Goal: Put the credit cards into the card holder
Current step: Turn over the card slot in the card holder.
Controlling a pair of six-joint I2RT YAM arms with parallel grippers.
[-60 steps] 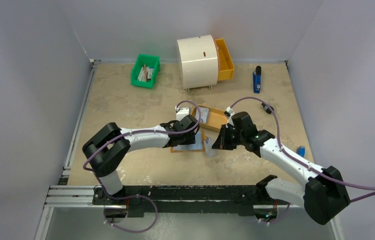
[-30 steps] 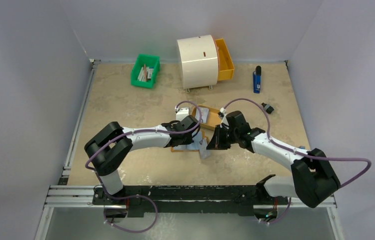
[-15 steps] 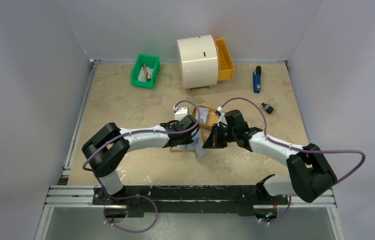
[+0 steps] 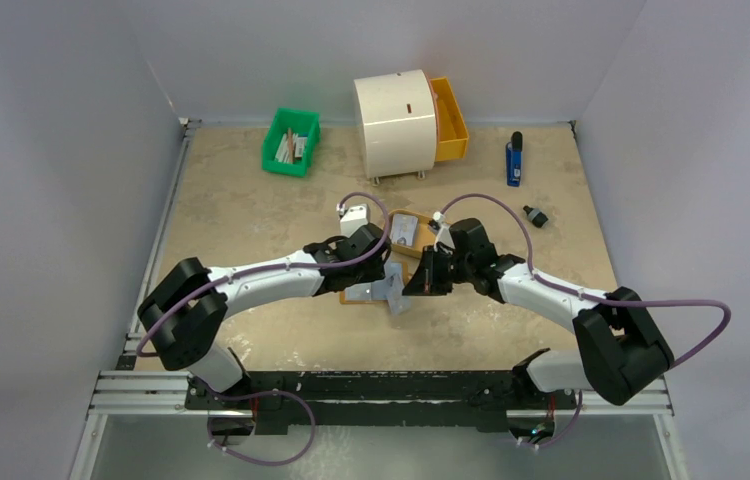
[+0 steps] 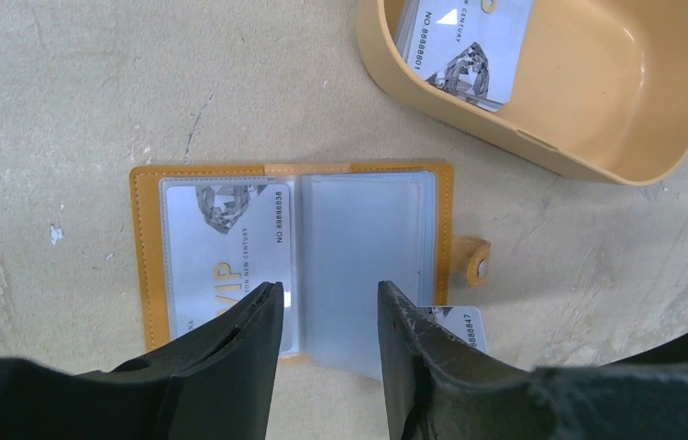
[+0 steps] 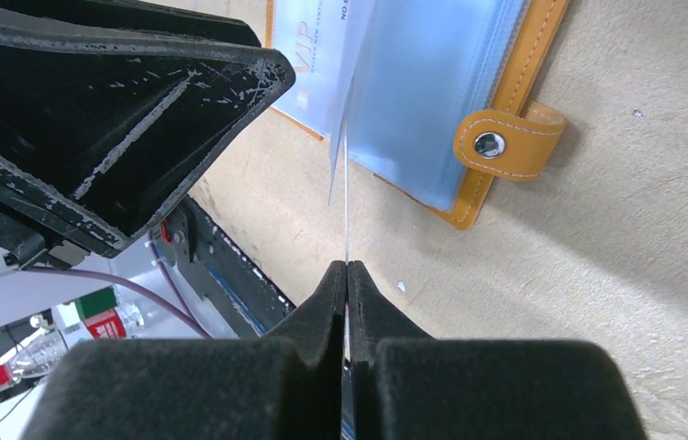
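A card point(image 6: 344, 197) is pinched edge-on in the closed right jaws, long axis pointed straight ahead at the empty leaf of the open holder point(image 5: 294, 247) mid-table, with the left jaws held part-open, empty, above its near edge.

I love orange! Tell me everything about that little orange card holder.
The card holder is a small orange-tan wallet with stitched edges, lying open and flat on the table. Inside are clear, pale-blue pockets; one holds a silver VIP card, the other looks empty. A snap tab sticks out on one side. A second card, pinched in the right gripper, meets its near edge.
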